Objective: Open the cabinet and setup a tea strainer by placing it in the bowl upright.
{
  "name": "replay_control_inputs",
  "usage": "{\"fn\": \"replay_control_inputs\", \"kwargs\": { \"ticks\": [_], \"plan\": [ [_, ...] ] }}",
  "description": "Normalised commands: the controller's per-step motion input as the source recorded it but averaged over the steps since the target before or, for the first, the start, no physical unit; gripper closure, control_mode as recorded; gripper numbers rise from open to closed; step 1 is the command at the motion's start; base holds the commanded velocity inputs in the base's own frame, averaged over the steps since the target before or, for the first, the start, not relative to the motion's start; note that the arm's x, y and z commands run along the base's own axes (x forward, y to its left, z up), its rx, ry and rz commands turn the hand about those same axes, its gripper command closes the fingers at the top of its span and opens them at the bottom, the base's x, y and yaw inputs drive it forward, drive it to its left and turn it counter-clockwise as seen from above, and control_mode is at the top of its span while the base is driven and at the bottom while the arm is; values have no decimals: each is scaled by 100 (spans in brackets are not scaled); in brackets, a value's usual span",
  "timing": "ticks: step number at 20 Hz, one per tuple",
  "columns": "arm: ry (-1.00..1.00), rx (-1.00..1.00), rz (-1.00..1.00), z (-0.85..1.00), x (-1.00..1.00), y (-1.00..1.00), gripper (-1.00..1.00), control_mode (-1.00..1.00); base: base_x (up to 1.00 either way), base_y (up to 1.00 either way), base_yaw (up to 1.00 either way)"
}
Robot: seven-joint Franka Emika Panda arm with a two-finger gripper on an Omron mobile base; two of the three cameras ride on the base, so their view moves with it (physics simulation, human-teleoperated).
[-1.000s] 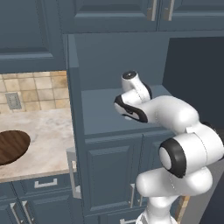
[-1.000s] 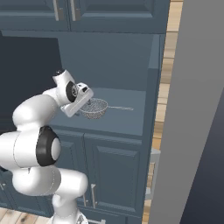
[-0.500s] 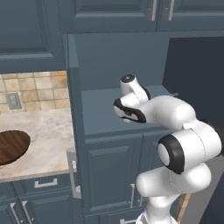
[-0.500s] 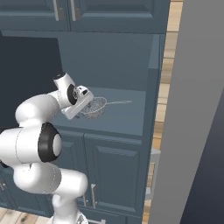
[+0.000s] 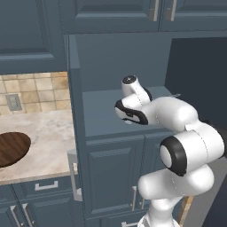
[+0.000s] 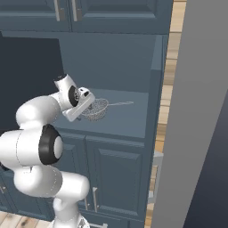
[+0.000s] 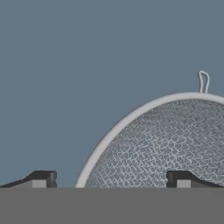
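Observation:
The tall slate-blue cabinet [image 6: 129,120] stands open, and its shelf carries the tea strainer [image 6: 97,109], a silver mesh basket with its thin wire handle pointing right. My gripper [image 6: 88,110] is open at the strainer's left side. In the hand view the gripper [image 7: 111,181] has its dark fingertips [image 7: 43,179] wide apart, and the strainer's rim and mesh [image 7: 166,140] reach in between them from the right. The dark brown wooden bowl [image 5: 11,148] lies on the counter far to the left, cut by the picture's edge. My arm [image 5: 131,111] hides the strainer's basket in the left base view.
The cabinet's open doors stand out on both sides: an edge-on one [image 5: 195,75] to the right and another toward the counter. A marbled counter [image 5: 48,133] with drawers [image 5: 46,185] below it runs left. Shut lower doors [image 6: 111,178] sit under the shelf.
My hand has edged a little closer onto the strainer, and the arm's elbow has shifted slightly. The strainer's handle now points a touch higher.

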Motion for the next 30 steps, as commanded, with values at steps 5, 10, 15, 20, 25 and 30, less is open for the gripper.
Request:
{"fn": "replay_control_inputs", "kwargs": {
  "ticks": [5, 10, 15, 20, 25, 30],
  "plan": [
    [0, 0, 0, 0, 14, 0, -100, -100, 0, 0, 0],
    [-1, 0, 0, 0, 19, -2, -100, -100, 0, 0, 0],
    [0, 1, 0, -5, 23, -10, -100, -100, 0, 0, 0],
    [0, 0, 0, 0, 0, 0, -100, -100, 0, 0, 0],
    [0, 0, 0, 0, 0, 0, 100, -100, 0, 0, 0],
    [0, 0, 0, 0, 0, 0, 100, -100, 0, 0, 0]
  ]
}}
